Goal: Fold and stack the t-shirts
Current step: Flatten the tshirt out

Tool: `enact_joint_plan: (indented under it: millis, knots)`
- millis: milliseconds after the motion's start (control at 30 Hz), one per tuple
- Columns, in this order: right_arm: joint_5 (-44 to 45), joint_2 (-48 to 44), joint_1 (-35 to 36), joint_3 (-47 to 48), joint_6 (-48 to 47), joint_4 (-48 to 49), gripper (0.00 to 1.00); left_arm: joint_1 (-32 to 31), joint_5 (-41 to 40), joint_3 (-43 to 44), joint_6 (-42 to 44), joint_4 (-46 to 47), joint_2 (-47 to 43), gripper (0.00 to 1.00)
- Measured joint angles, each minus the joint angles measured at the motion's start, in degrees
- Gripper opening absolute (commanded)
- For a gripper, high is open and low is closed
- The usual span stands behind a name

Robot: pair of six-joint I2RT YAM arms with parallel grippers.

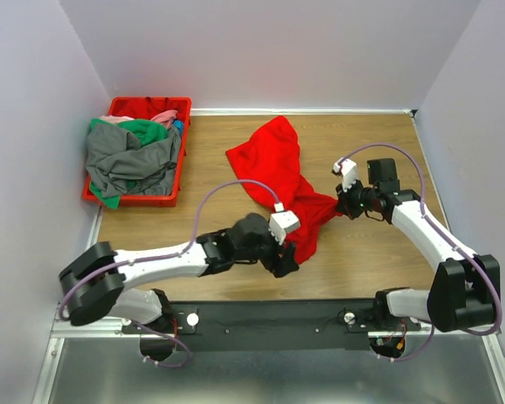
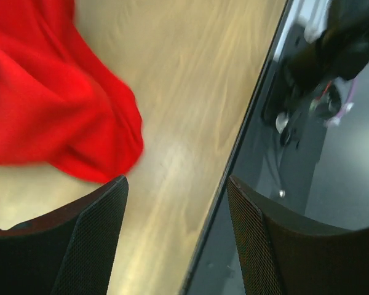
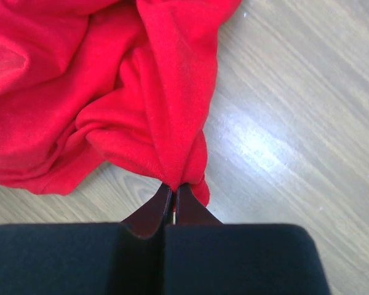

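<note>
A bright red t-shirt (image 1: 273,164) lies crumpled on the wooden table, stretched from the far middle toward the near right. My right gripper (image 1: 340,204) is shut on its right edge; the right wrist view shows the cloth (image 3: 141,92) pinched at the fingertips (image 3: 163,203). My left gripper (image 1: 288,268) is open and empty by the shirt's near corner (image 2: 55,104), over the table's near edge. Grey (image 1: 130,160), green (image 1: 143,130) and pink (image 1: 160,116) t-shirts are heaped in the crate.
The red plastic crate (image 1: 178,172) stands at the far left of the table. The black mounting rail (image 1: 269,316) runs along the near edge; it also shows in the left wrist view (image 2: 307,153). White walls close in the left, back and right sides.
</note>
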Motion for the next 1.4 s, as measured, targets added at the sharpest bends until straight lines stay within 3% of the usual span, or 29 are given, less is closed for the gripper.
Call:
enact_joint_plan:
  millis: [133, 433, 533, 567, 600, 667, 700, 933, 1100, 1267, 1400]
  knots:
    - [-0.5, 0.0, -0.9, -0.4, 0.0, -0.2, 0.0, -4.9, -7.8, 3.0, -4.9, -2.6, 8.5, 0.74]
    - [-2.4, -0.1, -2.8, -0.6, 0.2, -0.2, 0.0, -9.7, -22.1, 14.1, -8.3, -6.6, 25.6, 0.72]
    - [-3.0, -0.4, -3.4, -0.9, 0.3, -0.2, 0.0, -10.3, -25.7, 16.9, -8.8, -9.7, 29.5, 0.56]
    - [-3.1, -0.4, -3.5, -0.9, 0.3, -0.2, 0.0, -10.4, -26.5, 17.4, -8.9, -10.4, 30.1, 0.43]
    - [-3.3, -0.5, -3.6, -0.9, 0.3, -0.2, 0.01, -10.4, -27.8, 18.1, -8.9, -10.9, 31.2, 0.21]
    - [-3.5, -0.7, -3.7, -0.9, 0.3, -0.3, 0.0, -10.5, -30.2, 19.6, -9.4, -12.3, 32.3, 0.04]
    - [-3.8, -0.9, -3.7, -0.9, 0.4, -0.3, 0.0, -10.5, -30.8, 19.8, -8.9, -12.9, 32.4, 0.0]
    - [-4.7, -4.6, -3.7, 0.7, -0.3, -4.6, 0.0, -11.1, -33.4, 21.3, -7.7, -17.4, 31.4, 0.0]
    - [-1.8, -6.3, -3.8, 15.6, -4.2, -12.9, 0.0, -11.4, -33.5, 25.3, -2.3, -21.2, 20.2, 0.0]
    - [3.1, -9.1, -4.0, 34.3, -6.0, -15.6, 0.0, -11.4, -32.6, 41.6, 4.7, -18.7, 9.6, 0.0]
    - [8.5, -9.1, -4.0, 46.3, -5.8, -16.2, 0.0, -11.3, -28.2, 60.1, 9.4, -17.0, 9.5, 0.0]
